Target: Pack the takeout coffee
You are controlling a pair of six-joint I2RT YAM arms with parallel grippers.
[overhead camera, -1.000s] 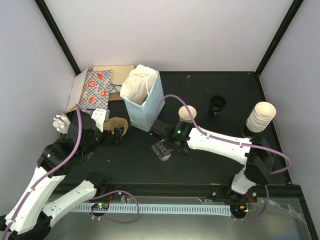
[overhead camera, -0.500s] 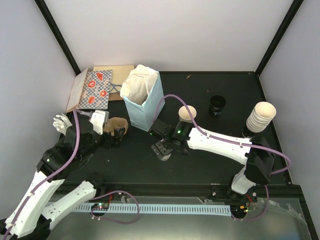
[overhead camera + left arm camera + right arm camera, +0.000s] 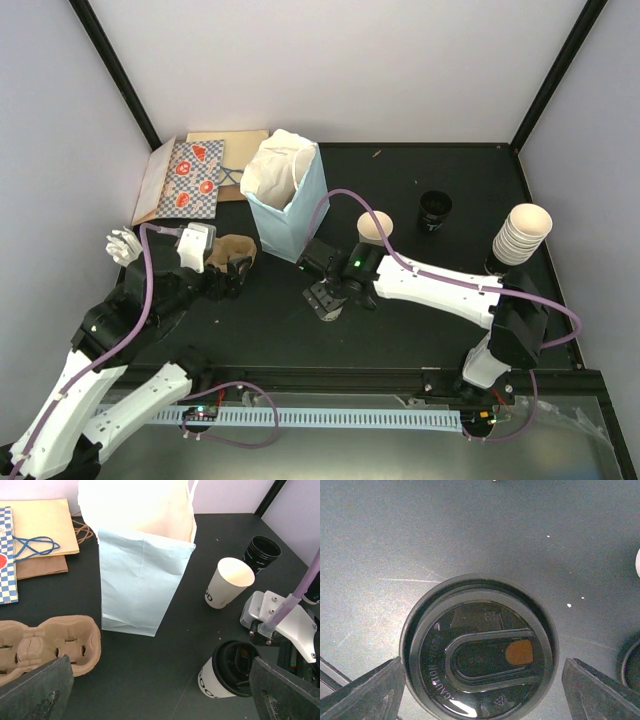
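Right fingers (image 3: 362, 692) stand open astride the lidded cup (image 3: 479, 650), mid-surface (image 3: 420, 190), nearward of the blue bag (image 3: 142, 580); left fingers (image 3: 35, 690) open, idle. I would centre, drop below the lid rim, and close gently to avoid crushing.

Lidded cup (image 3: 212, 681), cream-white tapered paper with dark print on its side, round black lid (image 3: 480, 650) seated on, raised oval panel with an orange-brown spot, embossed lettering near the rim, upright on the dark table (image 3: 150, 672), apart from the blue bag (image 3: 140, 585)
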